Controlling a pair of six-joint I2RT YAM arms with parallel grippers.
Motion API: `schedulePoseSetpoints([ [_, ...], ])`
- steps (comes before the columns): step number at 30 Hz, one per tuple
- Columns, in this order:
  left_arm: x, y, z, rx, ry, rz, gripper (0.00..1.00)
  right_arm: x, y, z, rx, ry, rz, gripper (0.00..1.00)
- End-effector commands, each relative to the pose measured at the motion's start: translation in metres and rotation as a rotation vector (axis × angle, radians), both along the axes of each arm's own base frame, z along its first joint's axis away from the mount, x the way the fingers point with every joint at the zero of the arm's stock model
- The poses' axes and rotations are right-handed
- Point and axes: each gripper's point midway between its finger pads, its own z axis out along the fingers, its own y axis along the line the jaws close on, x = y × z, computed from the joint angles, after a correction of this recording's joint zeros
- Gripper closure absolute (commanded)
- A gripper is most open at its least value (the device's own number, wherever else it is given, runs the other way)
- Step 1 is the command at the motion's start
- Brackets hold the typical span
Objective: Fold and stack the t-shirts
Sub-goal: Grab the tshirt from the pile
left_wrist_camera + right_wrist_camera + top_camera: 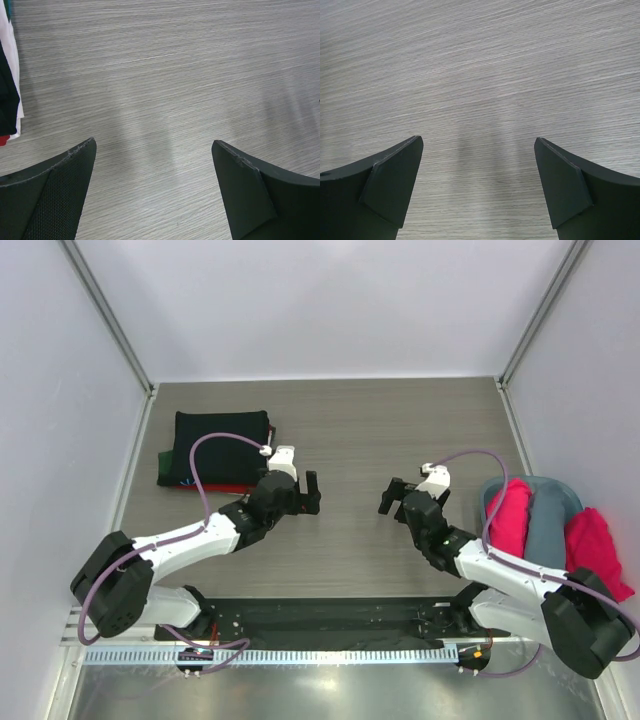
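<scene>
A stack of folded t-shirts (215,448) lies at the back left of the table, a black one on top, with green and red edges showing under it. Its edge shows at the left border of the left wrist view as folded shirts (7,90). At the right edge lies a heap of unfolded t-shirts: a pinkish-red one (508,516), a grey-blue one (549,520) and another pinkish-red one (596,550). My left gripper (305,492) hovers open over bare table right of the stack. My right gripper (393,497) is open over bare table left of the heap. Both hold nothing.
White walls enclose the wooden table (350,430) on three sides. A black mat (320,620) and a metal rail (300,655) run along the near edge between the arm bases.
</scene>
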Motion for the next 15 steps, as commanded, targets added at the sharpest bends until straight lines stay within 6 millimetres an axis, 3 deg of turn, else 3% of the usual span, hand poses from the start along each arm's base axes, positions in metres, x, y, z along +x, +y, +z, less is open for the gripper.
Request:
schedulePoseSetpoints([
  [1,0.011,-0.005,0.022,-0.045,-0.069,0.012,0.03,0.013,-0.001,0.026,0.049,-0.075,-0.068,0.00],
  [7,0.012,-0.008,0.022,-0.046,-0.058,0.006,0.03,0.014,0.001,0.031,0.039,-0.015,-0.078,0.00],
  [8,0.011,-0.009,0.021,-0.048,-0.055,0.001,0.03,0.019,0.005,0.045,0.063,-0.031,-0.082,0.00],
  [10,0.010,-0.010,0.023,-0.059,-0.053,-0.002,0.03,0.019,0.004,0.045,0.038,-0.026,-0.084,0.00],
  [13,0.009,-0.011,0.026,-0.071,-0.056,-0.004,0.03,0.014,-0.017,0.037,-0.080,0.029,-0.149,0.00],
  [14,0.009,-0.010,0.026,-0.071,-0.055,-0.004,0.03,0.017,-0.021,0.045,-0.095,0.026,-0.182,0.03],
  [15,0.008,-0.010,0.029,-0.074,-0.060,-0.004,0.04,0.017,-0.042,0.054,-0.124,-0.001,-0.309,0.07],
])
